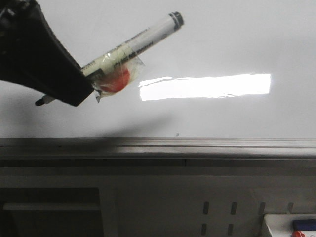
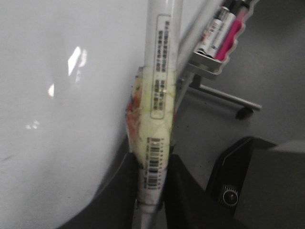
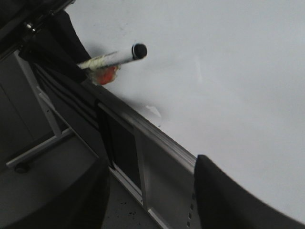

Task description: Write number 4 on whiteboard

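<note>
The whiteboard point(image 1: 222, 44) fills the upper front view, glossy white with a bright rectangular reflection. My left gripper point(image 1: 81, 86) is at its upper left, shut on a white marker point(image 1: 138, 39) wrapped in yellowish tape with a red patch. The marker's dark tip point(image 1: 45, 100) points down-left, close to the board. In the left wrist view the marker point(image 2: 159, 95) is squeezed in the left gripper point(image 2: 155, 191). My right gripper point(image 3: 150, 191) stands open and empty out of the front view, and its view shows the marker point(image 3: 114, 57) further along. The number 4 is out of view.
The board's grey metal bottom rail point(image 1: 197, 145) runs across the front view, with a grey frame beneath. A white tray point(image 1: 289, 224) holding spare markers sits at the lower right and shows as the tray point(image 2: 221, 38) in the left wrist view.
</note>
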### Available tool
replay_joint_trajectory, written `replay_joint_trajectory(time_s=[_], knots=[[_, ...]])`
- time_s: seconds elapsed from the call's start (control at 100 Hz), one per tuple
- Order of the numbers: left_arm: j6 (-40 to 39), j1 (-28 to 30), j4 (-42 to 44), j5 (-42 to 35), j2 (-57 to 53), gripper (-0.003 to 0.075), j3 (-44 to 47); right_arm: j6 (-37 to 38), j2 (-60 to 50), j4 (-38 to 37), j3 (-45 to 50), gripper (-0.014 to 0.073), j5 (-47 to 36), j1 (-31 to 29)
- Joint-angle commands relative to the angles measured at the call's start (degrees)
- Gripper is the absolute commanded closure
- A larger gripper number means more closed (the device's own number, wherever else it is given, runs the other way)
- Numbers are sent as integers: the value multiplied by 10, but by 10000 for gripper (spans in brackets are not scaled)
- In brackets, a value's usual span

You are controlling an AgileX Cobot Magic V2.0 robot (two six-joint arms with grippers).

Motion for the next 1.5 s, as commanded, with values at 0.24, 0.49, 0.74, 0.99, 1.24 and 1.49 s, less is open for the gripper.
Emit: replay_joint_trajectory(time_s=[0.24,0.49,0.74,0.99,1.24,1.49], knots=[[108,-98,-3,-21,-47,741,-15,-89,113,34,-94,172,-33,122],[108,-110,-3,-37,-46,741,-15,-125,226,34,-148,162,-40,210],[108,-110,-8,-37,-46,741,-15,-138,315,34,-172,162,-122,283],[108,-110,-9,-37,-46,741,-15,-138,379,50,-194,288,-144,305],[108,-110,-9,-39,-46,741,-15,-138,401,52,-195,641,-125,305],[62,-109,-10,-74,-48,698,-15,-138,402,50,-195,657,-132,305]])
